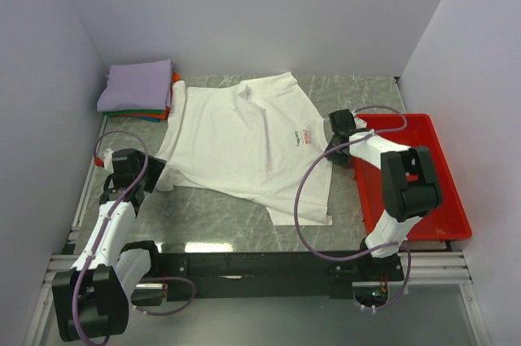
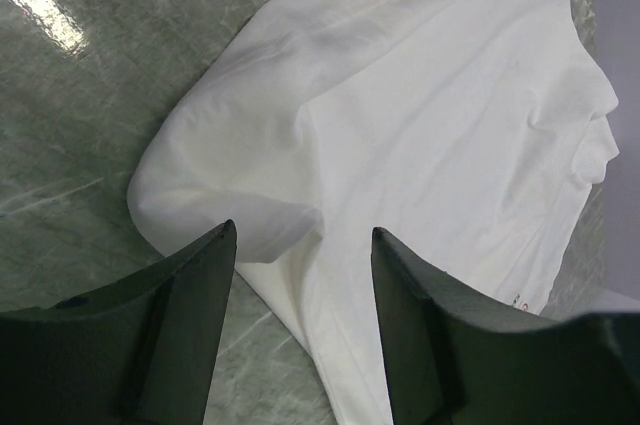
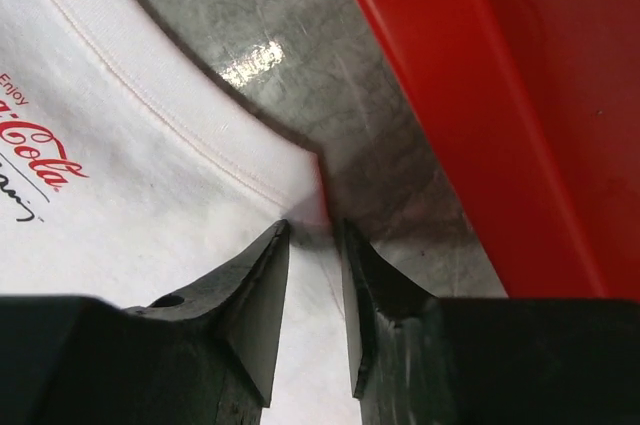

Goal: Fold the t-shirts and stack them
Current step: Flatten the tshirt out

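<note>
White t-shirt (image 1: 236,138) beside red tray (image 1: 444,199)

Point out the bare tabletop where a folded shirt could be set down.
Bare marble lies along the near edge, between the white t-shirt's hem and the arm bases, widest near the left gripper. The red tray also looks empty. Crowded: the far-left corner, holding the folded stack, and the narrow strip by the right gripper.

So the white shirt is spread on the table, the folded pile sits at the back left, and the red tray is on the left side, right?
Not quite. The red tray is on the right side, beside the right arm, as the top view shows. The white shirt is spread on the table, and the folded pile sits back left.
</note>
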You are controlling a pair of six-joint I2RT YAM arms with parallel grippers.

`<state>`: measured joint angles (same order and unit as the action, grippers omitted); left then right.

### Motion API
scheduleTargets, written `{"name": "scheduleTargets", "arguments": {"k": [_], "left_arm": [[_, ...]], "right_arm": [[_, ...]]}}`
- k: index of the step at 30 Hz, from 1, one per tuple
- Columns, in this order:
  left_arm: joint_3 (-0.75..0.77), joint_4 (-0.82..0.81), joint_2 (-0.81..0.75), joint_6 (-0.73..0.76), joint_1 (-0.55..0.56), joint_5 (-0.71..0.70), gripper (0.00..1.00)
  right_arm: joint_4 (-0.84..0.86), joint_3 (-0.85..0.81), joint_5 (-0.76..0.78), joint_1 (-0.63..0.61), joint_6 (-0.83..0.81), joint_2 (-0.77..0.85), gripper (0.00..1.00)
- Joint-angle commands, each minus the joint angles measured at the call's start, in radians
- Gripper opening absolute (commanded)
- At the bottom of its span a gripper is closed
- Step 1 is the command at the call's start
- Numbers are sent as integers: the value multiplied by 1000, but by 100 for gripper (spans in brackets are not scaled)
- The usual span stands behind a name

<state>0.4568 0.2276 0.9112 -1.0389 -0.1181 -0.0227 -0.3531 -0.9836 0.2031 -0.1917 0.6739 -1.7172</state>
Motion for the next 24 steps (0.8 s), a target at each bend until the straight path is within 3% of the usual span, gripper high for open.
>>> {"name": "scheduleTargets", "arguments": {"k": [1,4,6,15,24], "left_arm": [[40,-30,-23,19,3,14,62],[36,-33,-23,19,3,13,61],[33,-33,-25,20,1,14,61],[20,-39,-31,26,3,14,61],[3,-59,-12,22,3,26,61]], "right_arm": [[-7,-18,22,5,-13,-1,31],[-6,-12,1,3,-13,19,7],[-12,-15,-4,3,-16,39,0],[-138,-11,117,41,-34,255,0],[-147,20,107,84,-50,318,0]]}}
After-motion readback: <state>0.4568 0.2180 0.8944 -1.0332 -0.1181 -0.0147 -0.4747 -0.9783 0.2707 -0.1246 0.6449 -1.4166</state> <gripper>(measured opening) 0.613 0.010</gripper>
